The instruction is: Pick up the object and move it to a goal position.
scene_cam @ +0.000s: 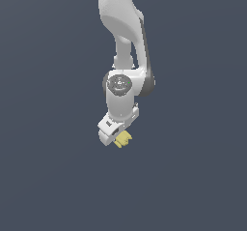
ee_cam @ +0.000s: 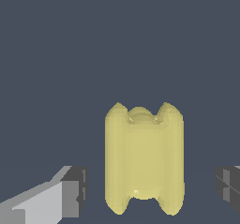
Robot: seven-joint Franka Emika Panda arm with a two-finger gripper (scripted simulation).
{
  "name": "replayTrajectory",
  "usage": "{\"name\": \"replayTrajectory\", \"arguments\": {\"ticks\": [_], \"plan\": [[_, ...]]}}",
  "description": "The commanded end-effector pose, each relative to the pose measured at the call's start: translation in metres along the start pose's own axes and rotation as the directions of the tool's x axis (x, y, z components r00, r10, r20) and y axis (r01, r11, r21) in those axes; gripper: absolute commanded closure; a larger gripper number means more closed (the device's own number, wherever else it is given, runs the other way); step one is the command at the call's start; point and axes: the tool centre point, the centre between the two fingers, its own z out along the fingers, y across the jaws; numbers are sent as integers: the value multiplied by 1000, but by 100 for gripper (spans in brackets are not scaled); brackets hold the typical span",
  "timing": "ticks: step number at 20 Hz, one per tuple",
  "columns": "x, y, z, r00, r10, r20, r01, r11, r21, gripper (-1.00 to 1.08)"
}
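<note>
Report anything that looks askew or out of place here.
Nothing stands out. The yellow block sits intact between the gripper fingers, which are open with gaps on both sides. The wrist is tilted in the exterior view, but nothing looks damaged or spilled.

The object (scene_cam: pixel 124 139) is a small pale yellow block with rounded ridges running along its length and scalloped ends. In the exterior view it sits just below the middle of the frame, tilted, peeking out beside the white end effector (scene_cam: pixel 114 137) and far smaller than it. In the wrist view the object (ee_cam: pixel 143 158) stands in the lower centre, between the two dark fingertips (ee_cam: pixel 77 186), with a gap showing on either side.
</note>
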Motion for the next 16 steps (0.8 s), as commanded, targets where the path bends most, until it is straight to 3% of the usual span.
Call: {"name": "replayTrajectory", "arguments": {"ticks": [1,15,16], "plan": [[0,0,3,1000,0,0,0,1000,0,-92],[0,0,50,1000,-5,0,5,1000,0,-92],[0,0,50,1000,-5,0,5,1000,0,108]]}}
